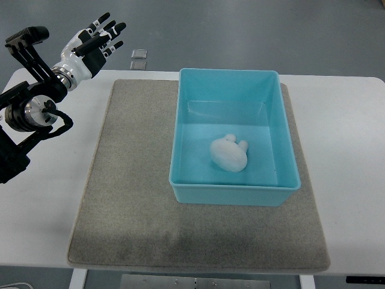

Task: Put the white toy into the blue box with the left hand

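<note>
Inside the blue box on the grey mat, the white toy; left robot hand spread, empty, no writing legible.

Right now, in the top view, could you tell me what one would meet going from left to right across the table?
Left hand, raised and empty → bare stretch of grey mat → near-left wall of the blue box → white toy lying inside it → bare white table.

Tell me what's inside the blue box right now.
The white toy lies on the floor of the blue box, nearer the front wall. Nothing else shows inside. The floor directly beneath the toy is covered. The left robot hand is away, holding nothing.
</note>
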